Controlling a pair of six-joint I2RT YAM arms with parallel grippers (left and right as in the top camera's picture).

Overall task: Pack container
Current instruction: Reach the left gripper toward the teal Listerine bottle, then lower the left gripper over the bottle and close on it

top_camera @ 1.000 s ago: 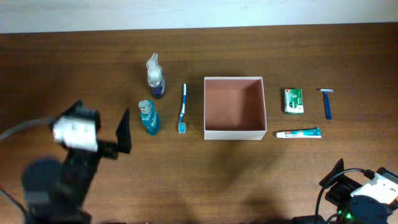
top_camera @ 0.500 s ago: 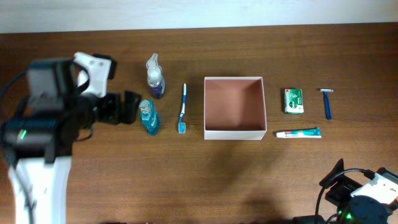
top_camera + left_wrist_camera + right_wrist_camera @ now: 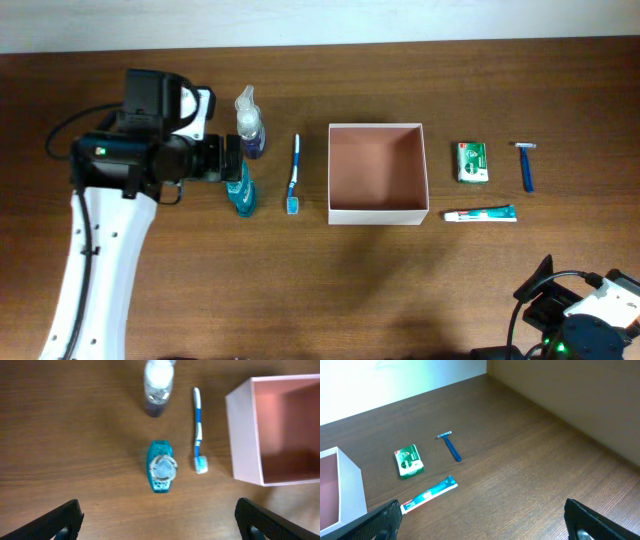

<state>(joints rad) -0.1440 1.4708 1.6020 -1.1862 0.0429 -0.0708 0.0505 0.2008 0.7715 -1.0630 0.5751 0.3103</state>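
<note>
The container [image 3: 378, 213] is a square white-walled box with a pinkish-brown inside at mid-table; it also shows in the left wrist view [image 3: 243, 435] and the right wrist view [image 3: 351, 482]. It holds nothing. My left gripper [image 3: 231, 160] is open and empty, hovering just left of and above a teal bottle [image 3: 240, 192], which I see from above in the left wrist view [image 3: 161, 466] ahead of the open fingers [image 3: 160, 520]. My right gripper [image 3: 540, 285] is open and empty at the front right corner, its fingers wide apart [image 3: 482, 520].
Left of the box lie a clear spray bottle [image 3: 249, 122] [image 3: 159, 387] and a blue toothbrush [image 3: 294, 172] [image 3: 198, 430]. Right of it lie a green soap box [image 3: 472, 161] [image 3: 409, 461], a blue razor [image 3: 525, 165] [image 3: 451, 446] and a toothpaste tube [image 3: 481, 213] [image 3: 429, 493].
My left arm has swung from the left down and rightward, so that its gripper now hangs by the teal bottle. The right arm and all objects have not moved.
</note>
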